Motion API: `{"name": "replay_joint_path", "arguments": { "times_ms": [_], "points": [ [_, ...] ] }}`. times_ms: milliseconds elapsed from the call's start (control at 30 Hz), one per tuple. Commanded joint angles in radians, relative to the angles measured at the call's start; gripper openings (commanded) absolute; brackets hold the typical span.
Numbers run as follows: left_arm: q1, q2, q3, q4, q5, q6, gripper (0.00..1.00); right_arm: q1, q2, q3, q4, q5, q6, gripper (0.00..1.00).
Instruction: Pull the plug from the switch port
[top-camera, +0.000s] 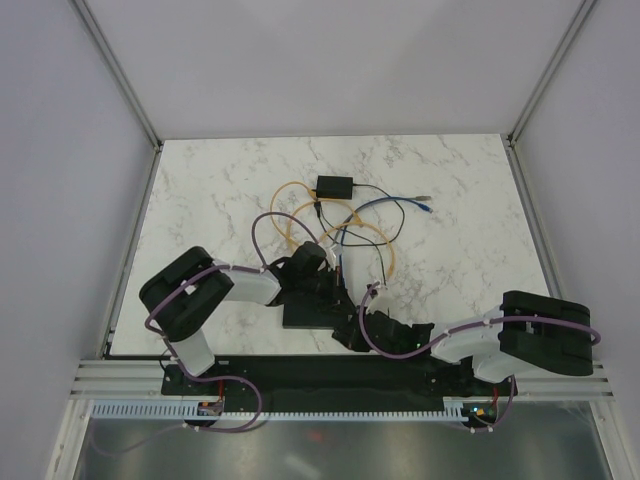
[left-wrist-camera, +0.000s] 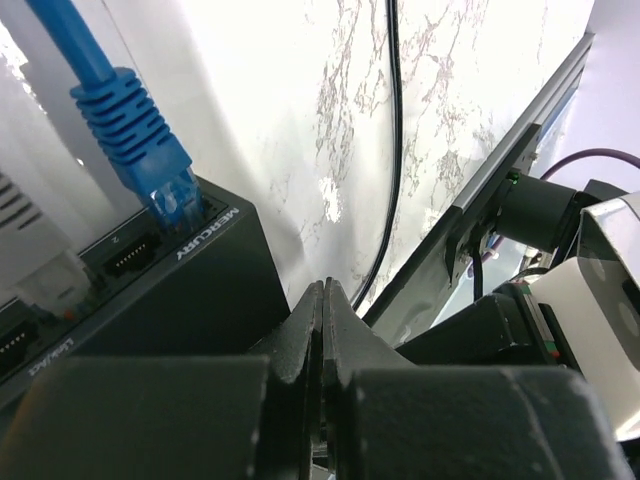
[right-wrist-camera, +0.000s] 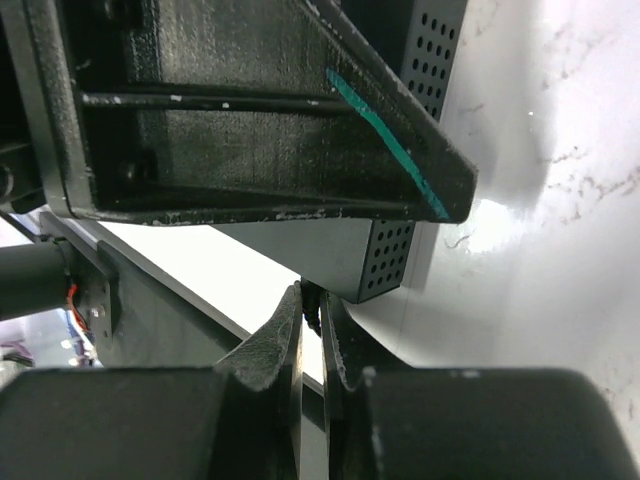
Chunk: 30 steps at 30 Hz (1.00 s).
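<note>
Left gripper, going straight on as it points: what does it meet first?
Likely the bare table just past the switch corner; the blue plug sits off that line. Depth is unclear.

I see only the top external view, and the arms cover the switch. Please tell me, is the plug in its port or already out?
Observer: It is in. The left wrist view shows the blue plug seated in a port of the switch.
Operator: Do the left fingers hold it?
Observer: No. The left fingers are shut on nothing and are apart from the plug.
Operator: And the right fingers?
Observer: The right fingers are almost shut, with only a thin gap, and their tips are close to the switch's perforated side wall.
</note>
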Motion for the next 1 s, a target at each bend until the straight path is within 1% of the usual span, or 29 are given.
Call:
{"name": "replay_joint_path", "arguments": {
  "times_ms": [0, 67, 167, 333, 500, 700, 967],
  "points": [
    [0.005, 0.082, -0.066, -0.171, -0.145, 0.051, 0.02, 0.02, 0.025, -0.049, 0.012, -0.004, 0.044, 0.0],
    [0.005, 0.093, -0.068, -0.169, -0.148, 0.053, 0.02, 0.02, 0.016, -0.08, 0.04, -0.002, 0.069, 0.0],
    [0.006, 0.104, -0.075, -0.161, -0.147, 0.054, 0.02, 0.02, 0.003, -0.092, 0.027, -0.005, 0.077, 0.0],
    [0.005, 0.124, -0.077, -0.149, -0.148, 0.056, 0.02, 0.038, -0.003, -0.077, -0.061, 0.022, 0.069, 0.0],
    [0.006, 0.147, -0.077, -0.135, -0.141, 0.057, 0.02, 0.071, 0.035, -0.012, -0.14, 0.054, 0.055, 0.0],
    [0.006, 0.162, -0.072, -0.135, -0.139, 0.065, 0.02, 0.08, 0.083, 0.003, -0.095, 0.041, 0.064, 0.0],
    [0.008, 0.18, -0.068, -0.132, -0.127, 0.079, 0.02, 0.081, -0.03, -0.069, -0.167, 0.09, 0.113, 0.0]
  ]
}}
